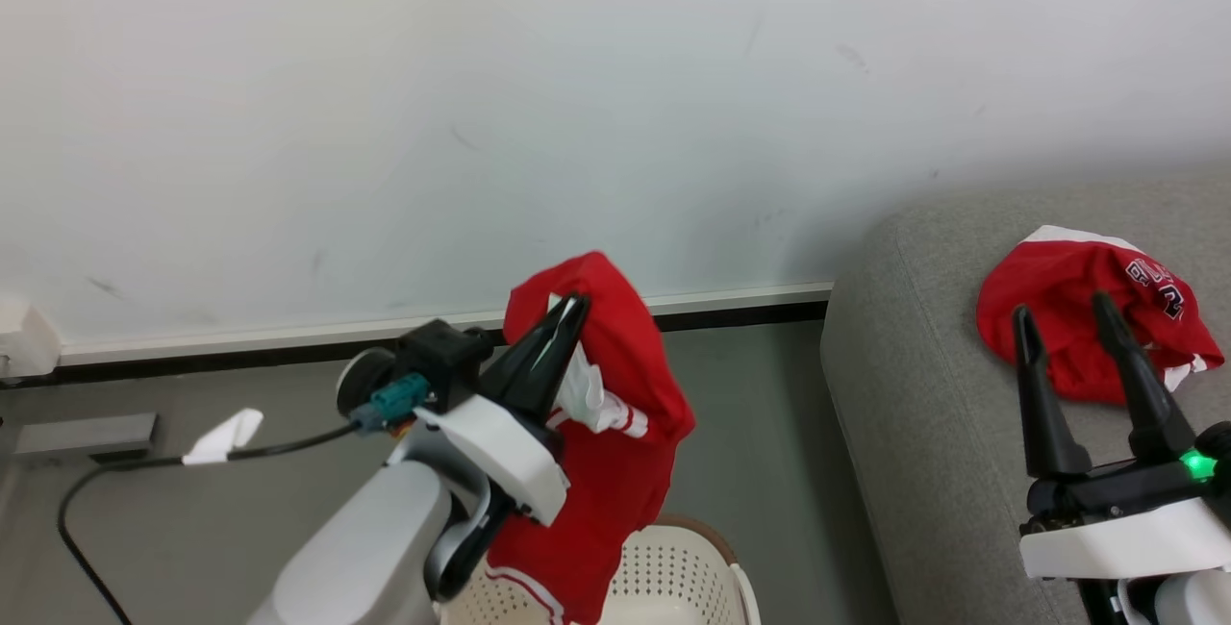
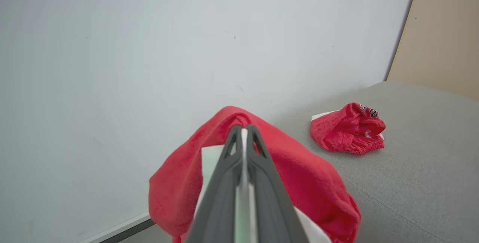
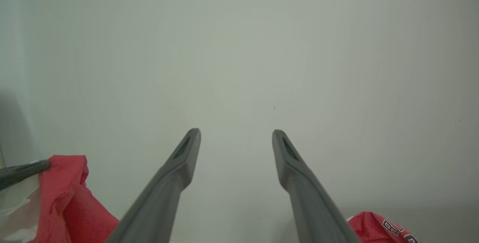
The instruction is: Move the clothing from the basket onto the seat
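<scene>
Nearest, at the bottom centre of the head view, the cream-white laundry basket (image 1: 678, 567) with its brown rim is sitting on the grey floor (image 1: 760, 413). Just above it, the left gripper (image 1: 575, 302) is pinching a red garment with white trim (image 1: 630, 385), its two dark fingers pressed together on the cloth. The garment is hanging down toward the basket, and whether its lower hem is touching the basket cannot be told. At the lower right, the right gripper (image 1: 1059, 306) is hovering over the light grey seat (image 1: 914, 394) with its fingers spread apart, gripping nothing. Behind its fingertips, the second red garment (image 1: 1067, 284), printed with dark lettering, is lying crumpled on the seat. Farthest back, a white wall (image 1: 481, 77) is spanning the upper frame.
</scene>
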`<state>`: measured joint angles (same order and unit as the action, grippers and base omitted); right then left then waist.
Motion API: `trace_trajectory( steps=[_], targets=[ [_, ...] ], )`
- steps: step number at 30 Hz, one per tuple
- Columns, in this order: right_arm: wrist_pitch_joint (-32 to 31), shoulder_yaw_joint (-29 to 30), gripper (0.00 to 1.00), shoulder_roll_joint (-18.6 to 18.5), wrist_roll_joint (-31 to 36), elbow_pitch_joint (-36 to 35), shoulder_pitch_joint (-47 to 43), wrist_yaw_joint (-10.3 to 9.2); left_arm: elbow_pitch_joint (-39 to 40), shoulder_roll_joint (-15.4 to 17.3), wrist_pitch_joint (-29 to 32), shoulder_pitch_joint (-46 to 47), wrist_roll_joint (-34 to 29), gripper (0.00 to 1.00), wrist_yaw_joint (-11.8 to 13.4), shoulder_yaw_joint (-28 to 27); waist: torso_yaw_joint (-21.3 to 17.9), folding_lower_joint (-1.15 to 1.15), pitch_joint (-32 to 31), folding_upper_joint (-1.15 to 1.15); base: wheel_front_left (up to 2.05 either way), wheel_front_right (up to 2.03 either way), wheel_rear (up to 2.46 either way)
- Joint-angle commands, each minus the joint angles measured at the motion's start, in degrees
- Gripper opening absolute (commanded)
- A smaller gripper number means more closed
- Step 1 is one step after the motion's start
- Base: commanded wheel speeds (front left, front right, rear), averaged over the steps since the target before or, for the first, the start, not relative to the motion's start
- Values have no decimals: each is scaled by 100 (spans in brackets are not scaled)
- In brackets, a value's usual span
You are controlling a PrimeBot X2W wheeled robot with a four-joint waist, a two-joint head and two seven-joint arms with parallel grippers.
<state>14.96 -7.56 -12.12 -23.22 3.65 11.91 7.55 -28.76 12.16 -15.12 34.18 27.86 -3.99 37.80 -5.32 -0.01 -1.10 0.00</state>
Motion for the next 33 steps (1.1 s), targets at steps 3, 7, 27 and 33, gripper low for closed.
trace_trajectory(
  steps=[3,7,27,33],
  targets=[
    [13,-96,100,38,-63,77,-149,-13,636,154,139,131,-18,0,125,-107,23,1,-19,0,0,0,0],
    [13,-183,100,29,-83,127,-172,-13,1066,244,289,195,63,0,207,-187,28,1,-24,0,0,0,0],
    [13,-1284,100,-23,-387,351,-51,-13,2080,453,739,231,113,0,504,-244,-64,1,-4,0,0,0,0],
    [13,-2229,100,9,-845,771,95,-13,2094,376,784,342,104,0,459,-135,126,1,11,0,0,0,0]
  ],
)
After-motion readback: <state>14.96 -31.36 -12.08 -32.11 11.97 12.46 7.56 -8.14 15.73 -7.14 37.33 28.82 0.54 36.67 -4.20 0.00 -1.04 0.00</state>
